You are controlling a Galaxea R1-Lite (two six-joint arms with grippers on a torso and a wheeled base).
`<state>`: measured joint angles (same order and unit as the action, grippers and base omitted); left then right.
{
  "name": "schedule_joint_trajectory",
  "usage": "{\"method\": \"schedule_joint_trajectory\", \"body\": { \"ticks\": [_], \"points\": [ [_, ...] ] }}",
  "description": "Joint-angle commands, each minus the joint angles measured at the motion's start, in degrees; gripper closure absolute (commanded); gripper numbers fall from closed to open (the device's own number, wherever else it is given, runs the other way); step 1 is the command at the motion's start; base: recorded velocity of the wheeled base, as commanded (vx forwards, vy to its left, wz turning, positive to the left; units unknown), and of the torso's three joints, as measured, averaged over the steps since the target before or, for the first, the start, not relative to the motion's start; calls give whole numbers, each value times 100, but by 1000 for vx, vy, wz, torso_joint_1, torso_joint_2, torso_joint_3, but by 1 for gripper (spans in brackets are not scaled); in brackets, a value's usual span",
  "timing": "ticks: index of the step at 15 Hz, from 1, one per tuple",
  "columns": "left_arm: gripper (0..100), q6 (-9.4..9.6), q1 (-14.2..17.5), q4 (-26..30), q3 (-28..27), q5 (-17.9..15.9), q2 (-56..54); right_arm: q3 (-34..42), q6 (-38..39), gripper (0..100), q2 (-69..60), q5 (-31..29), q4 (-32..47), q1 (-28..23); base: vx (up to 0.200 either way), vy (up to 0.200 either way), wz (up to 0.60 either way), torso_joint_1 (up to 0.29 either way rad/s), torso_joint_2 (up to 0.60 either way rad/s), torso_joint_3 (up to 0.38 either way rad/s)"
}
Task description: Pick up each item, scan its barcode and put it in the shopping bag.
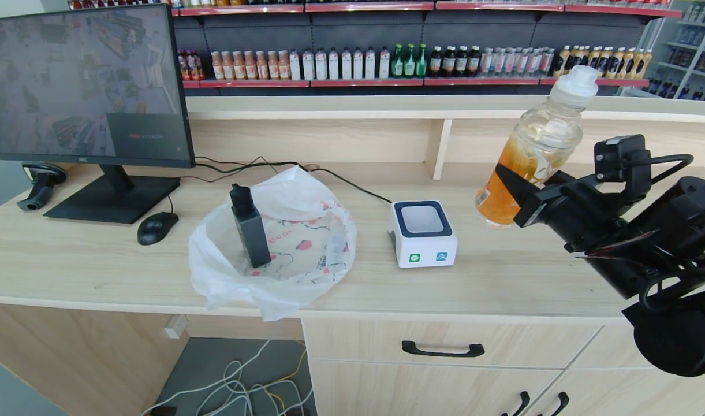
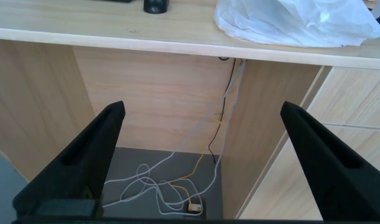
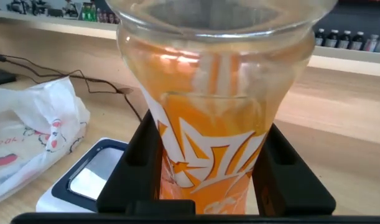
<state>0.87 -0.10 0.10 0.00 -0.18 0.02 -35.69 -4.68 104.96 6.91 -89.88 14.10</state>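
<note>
My right gripper [image 1: 517, 193] is shut on an orange drink bottle [image 1: 531, 156] with a white cap, held tilted above the counter, to the right of the white barcode scanner [image 1: 423, 233]. From the right wrist, the bottle [image 3: 214, 124] sits between the two black fingers [image 3: 140, 162], with the scanner [image 3: 84, 183] below and beyond it. The white shopping bag [image 1: 283, 242] lies open left of the scanner with a dark grey bottle [image 1: 249, 225] standing inside. My left gripper [image 2: 202, 155] hangs open below the counter edge, the bag [image 2: 301, 22] above it.
A monitor [image 1: 86, 86] on its stand, a black mouse [image 1: 157, 226] and a handheld scanner [image 1: 39, 185] occupy the counter's left. Cables run behind the bag. A raised wooden ledge backs the counter; drawers [image 1: 444, 349] sit below.
</note>
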Motion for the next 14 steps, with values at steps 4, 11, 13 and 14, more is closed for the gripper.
{"method": "schedule_joint_trajectory", "body": {
  "ticks": [4, 11, 13, 14],
  "points": [
    [0, 1, 1, -1, 0, 1, -2, 80, 2, 100, -116, -190, -12, -4, 0, 0, 0, 0, 0, 0],
    [0, -7, 1, -1, 0, 1, -2, 80, 11, 100, -160, -190, -12, -4, 0, 200, 0, 1, 2, 0],
    [0, -7, 1, -1, 0, 1, -2, 71, 11, 100, -151, -190, -12, -13, 0, 200, 0, 0, 0, 5],
    [0, -7, 1, -1, 0, 1, -2, 45, 11, 100, -134, -190, -12, -39, 0, 200, 0, 2, -2, 2]
  ]
}}
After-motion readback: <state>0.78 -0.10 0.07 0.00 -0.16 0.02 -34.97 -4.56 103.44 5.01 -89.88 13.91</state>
